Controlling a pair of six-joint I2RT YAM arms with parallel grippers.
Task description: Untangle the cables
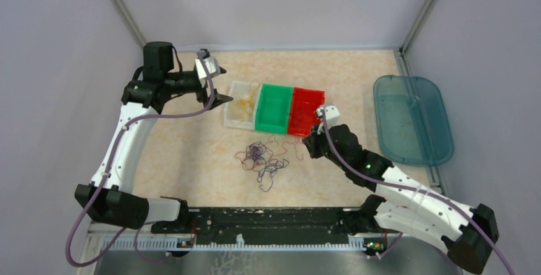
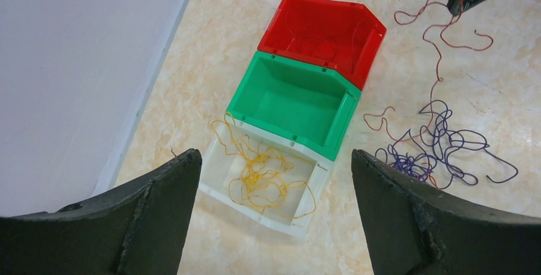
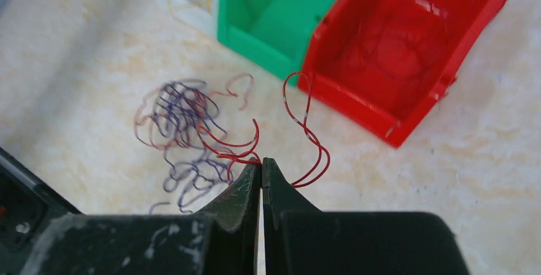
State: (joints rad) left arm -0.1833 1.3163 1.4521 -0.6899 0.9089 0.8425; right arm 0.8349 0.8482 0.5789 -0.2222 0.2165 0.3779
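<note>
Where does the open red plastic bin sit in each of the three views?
Top external: red bin at centre, right end of the bin row.
Left wrist: red bin top centre.
Right wrist: red bin upper right, cropped.
Shared landmark: green plastic bin right beside it.

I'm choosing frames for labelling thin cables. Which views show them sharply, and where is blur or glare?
Right wrist: red cable crisp at the shut right pincer, purple tangle soft, glare in the red bin. Left wrist: evenly lit, yellow cable sharp. Top external: cables tiny, faint.
</note>
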